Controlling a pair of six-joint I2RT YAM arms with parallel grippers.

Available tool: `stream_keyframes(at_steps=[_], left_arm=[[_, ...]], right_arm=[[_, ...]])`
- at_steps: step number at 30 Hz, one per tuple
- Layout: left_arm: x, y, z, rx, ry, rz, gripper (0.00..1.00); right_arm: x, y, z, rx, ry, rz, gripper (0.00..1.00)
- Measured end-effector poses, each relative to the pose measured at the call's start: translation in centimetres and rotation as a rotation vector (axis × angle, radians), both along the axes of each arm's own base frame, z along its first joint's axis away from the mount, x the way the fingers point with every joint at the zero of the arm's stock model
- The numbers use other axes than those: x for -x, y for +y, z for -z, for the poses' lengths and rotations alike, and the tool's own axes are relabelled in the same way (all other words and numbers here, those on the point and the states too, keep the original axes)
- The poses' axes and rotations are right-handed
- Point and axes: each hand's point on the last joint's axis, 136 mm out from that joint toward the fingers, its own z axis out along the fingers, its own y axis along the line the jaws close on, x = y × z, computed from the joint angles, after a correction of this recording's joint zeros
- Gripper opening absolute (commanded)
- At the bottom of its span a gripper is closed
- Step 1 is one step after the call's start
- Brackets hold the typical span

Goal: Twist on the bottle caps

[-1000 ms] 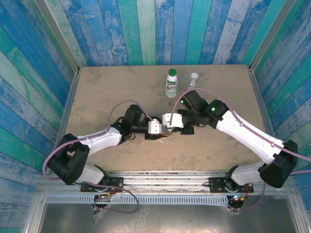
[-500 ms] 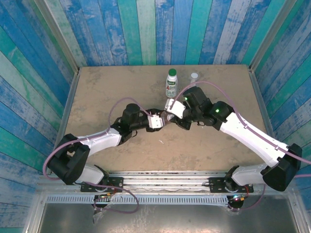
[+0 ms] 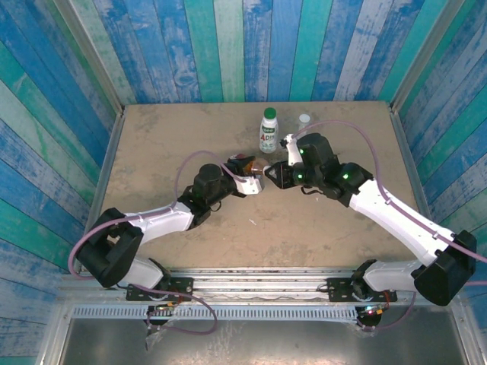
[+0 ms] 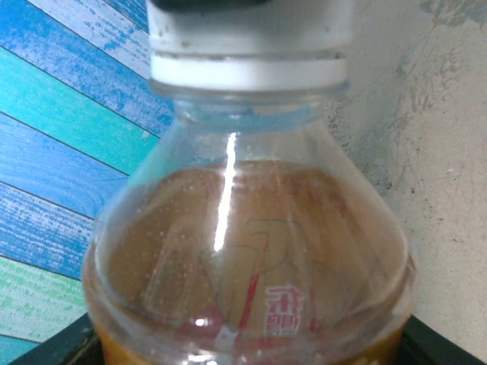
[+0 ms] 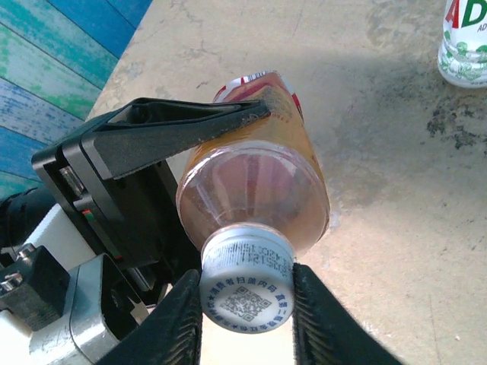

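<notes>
My left gripper (image 3: 242,173) is shut on the amber bottle (image 3: 244,161) and holds it tilted above the table's middle. In the right wrist view, a black finger (image 5: 175,133) of the left gripper lies along the amber bottle (image 5: 255,190). The white cap (image 5: 247,289), printed with a code, sits on its neck. My right gripper (image 5: 247,275) has its two fingers pressed against opposite sides of that cap. The left wrist view looks up the amber bottle (image 4: 251,258) to the white cap (image 4: 247,68). My right gripper (image 3: 268,169) meets the bottle's top from the right.
A white bottle with a dark green cap (image 3: 268,131) stands upright just behind the grippers, also at the right wrist view's top right corner (image 5: 466,38). A slim clear bottle (image 3: 304,122) stands to its right near the back wall. Painted plank walls enclose the tabletop (image 3: 167,137).
Both arms have carried the amber bottle toward the back of the table, closer to the white bottle. The right wrist has turned around the cap.
</notes>
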Motion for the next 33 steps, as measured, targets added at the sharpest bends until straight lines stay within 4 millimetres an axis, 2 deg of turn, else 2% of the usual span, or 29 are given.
stream_keyframes(at_steps=[2, 3, 7, 12, 15, 18, 21, 28, 30, 33], left_arm=[[0.5, -0.3, 0.1, 0.010, 0.016, 0.042, 0.52], [0.9, -0.5, 0.2, 0.021, 0.036, 0.075, 0.51], [2.2, -0.5, 0.9, 0.071, 0.158, 0.209, 0.52], [5.6, -0.9, 2.5, 0.079, 0.358, 0.408, 0.50], [7.5, -1.4, 2.6, 0.077, 0.432, 0.504, 0.50], [8.6, -1.4, 2.7, 0.073, 0.477, 0.556, 0.51], [9.3, -1.3, 3.2, 0.064, 0.517, 0.578, 0.51], [9.8, -1.2, 3.4, 0.038, 0.549, 0.603, 0.50], [10.0, -1.2, 3.5, 0.036, 0.556, 0.607, 0.51], [10.1, -1.2, 3.7, 0.032, 0.567, 0.607, 0.50]], right_arm=[[0.0, 0.0, -0.2, 0.037, -0.060, -0.054, 0.68], [0.1, -0.1, -0.4, 0.063, -0.103, -0.098, 0.70], [1.1, -0.3, -1.1, 0.170, -0.271, -0.280, 0.71], [4.6, 0.0, -0.8, 0.304, -0.455, -0.643, 0.70], [7.2, 0.6, -0.2, 0.364, -0.535, -0.854, 0.63], [8.6, 1.0, 0.2, 0.387, -0.561, -0.982, 0.55], [8.7, 1.2, 0.4, 0.401, -0.569, -1.038, 0.47], [8.9, 1.8, 0.9, 0.419, -0.586, -1.092, 0.43], [8.9, 1.8, 1.0, 0.423, -0.588, -1.096, 0.39], [8.7, 2.0, 1.2, 0.426, -0.584, -1.096, 0.27]])
